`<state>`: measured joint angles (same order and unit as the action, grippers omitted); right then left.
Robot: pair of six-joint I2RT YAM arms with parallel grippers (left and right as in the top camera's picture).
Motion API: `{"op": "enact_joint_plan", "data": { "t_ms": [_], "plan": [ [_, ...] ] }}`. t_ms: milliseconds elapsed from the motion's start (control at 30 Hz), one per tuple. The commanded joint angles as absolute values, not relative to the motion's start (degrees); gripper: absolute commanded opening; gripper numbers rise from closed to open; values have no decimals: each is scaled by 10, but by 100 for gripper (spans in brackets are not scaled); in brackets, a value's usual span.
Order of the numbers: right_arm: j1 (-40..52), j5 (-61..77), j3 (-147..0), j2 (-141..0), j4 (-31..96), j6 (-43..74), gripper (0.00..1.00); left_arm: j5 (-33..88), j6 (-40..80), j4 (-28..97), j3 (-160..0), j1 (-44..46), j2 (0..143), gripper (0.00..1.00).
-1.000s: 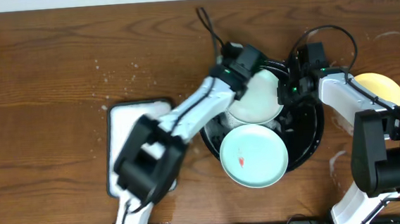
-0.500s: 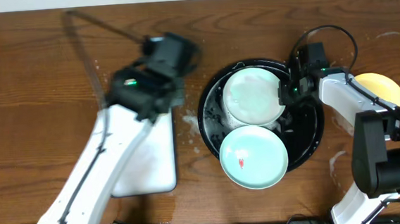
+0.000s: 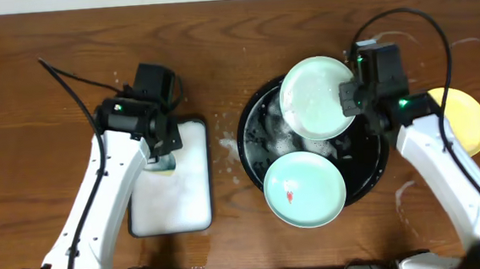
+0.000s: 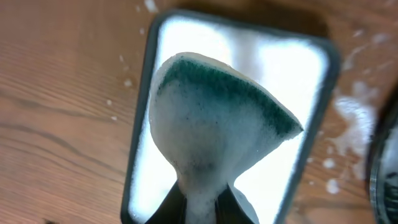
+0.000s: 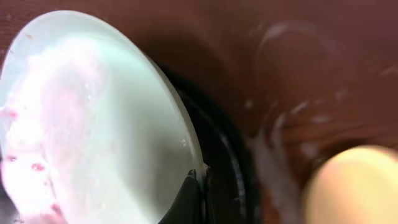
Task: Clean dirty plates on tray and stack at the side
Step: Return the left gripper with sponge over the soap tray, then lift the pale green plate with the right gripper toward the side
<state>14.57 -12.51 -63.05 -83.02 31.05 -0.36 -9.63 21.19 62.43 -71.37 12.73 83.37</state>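
Observation:
My right gripper (image 3: 349,97) is shut on the rim of a sudsy mint-green plate (image 3: 315,97) and holds it raised and tilted over the black tray (image 3: 380,163). That plate fills the left of the right wrist view (image 5: 81,124), foamy with pink specks. A second mint-green plate (image 3: 305,188) with a red smear lies at the tray's front. The yellow plate (image 3: 466,119) sits on the table right of the tray. My left gripper (image 3: 162,157) is shut on a soapy green-and-white sponge (image 4: 217,118) over the white sponge tray (image 3: 176,190).
Suds and water drops lie on the wood between the sponge tray and the black tray (image 3: 226,142). A wet smear marks the table right of the black tray (image 3: 403,191). Cables run from both arms toward the back.
My left arm swung left from the black tray to the sponge tray with the sponge. My right gripper lifted the back mint-green plate up off the tray and tilted it.

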Motion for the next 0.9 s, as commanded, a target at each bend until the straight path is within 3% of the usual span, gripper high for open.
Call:
{"op": "enact_joint_plan", "data": {
  "t_ms": [0,133,300,500,867],
  "plan": [
    [190,-281,-632,-801,308,-86,1,-89,217,608,-681,122,836,7],
    [248,-443,-632,-798,289,-142,1,-90,217,609,-675,122,836,8],
    [322,-537,-632,-798,240,-234,1,-90,217,607,-675,122,836,8],
    [390,-577,-632,-798,203,-360,1,-90,217,608,-675,122,836,8],
    [417,-576,-632,-798,208,-425,1,-90,217,608,-675,122,836,8]
  ]
}}
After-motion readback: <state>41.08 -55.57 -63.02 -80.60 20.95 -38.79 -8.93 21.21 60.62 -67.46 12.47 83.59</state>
